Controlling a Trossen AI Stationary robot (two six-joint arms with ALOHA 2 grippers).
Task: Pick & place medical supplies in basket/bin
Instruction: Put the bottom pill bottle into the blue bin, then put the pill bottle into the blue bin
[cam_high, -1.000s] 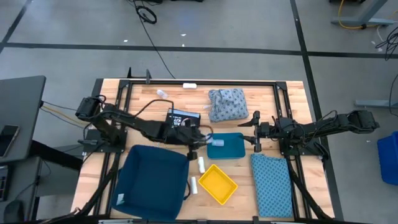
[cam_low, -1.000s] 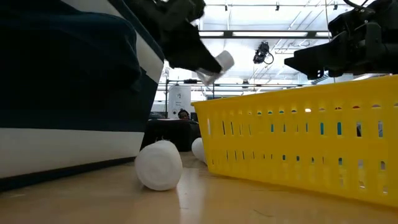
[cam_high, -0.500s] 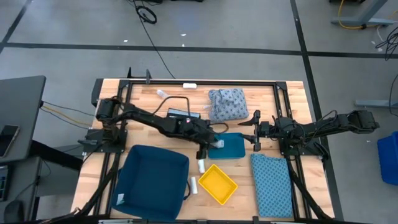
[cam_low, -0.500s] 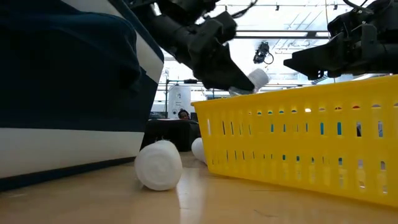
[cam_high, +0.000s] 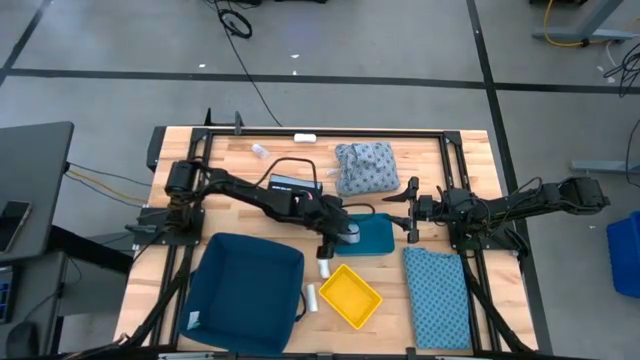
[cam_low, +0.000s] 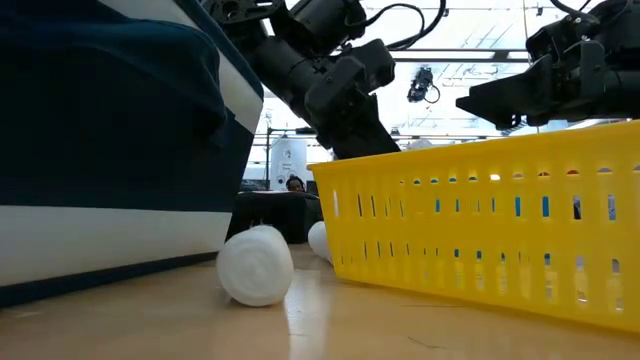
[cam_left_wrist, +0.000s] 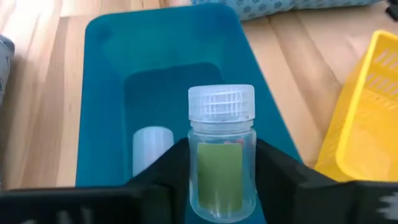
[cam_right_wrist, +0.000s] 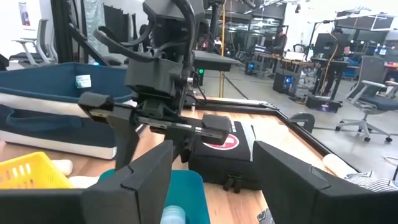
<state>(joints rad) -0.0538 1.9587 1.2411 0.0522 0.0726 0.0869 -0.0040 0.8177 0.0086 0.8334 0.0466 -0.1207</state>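
The left end effector (cam_left_wrist: 222, 186) hangs over the teal bin (cam_left_wrist: 99, 124) near the middle of the desk (cam_high: 240, 170), its fingers on either side of a clear vial (cam_left_wrist: 221, 155) with a white ribbed cap and a green label. The fingers flank the vial closely, but whether they clamp it or have let go I cannot tell. The vial stands upright above the bin's floor, where one white roll (cam_left_wrist: 152, 149) already lies.

The right end effector (cam_high: 411, 214) waits at the bin's right side, fingers apart and holding nothing.

As I judge it, the task is at an early stage. One roll is in the teal bin and the vial is about to join it. The yellow basket (cam_high: 349, 295) near the front edge looks empty from above. Two white rolls (cam_high: 324, 265) lie on the desk between the basket and the big dark blue bin (cam_high: 240, 290), which stands at the front left. The grey-blue bundle (cam_high: 364, 166) sits toward the back edge, another small vial (cam_high: 260, 151) lies near the back left, and the flat blue cloth (cam_high: 436, 295) lies at the front right. All of these remain to be binned. A black kit (cam_high: 293, 187) lies behind the left arm.
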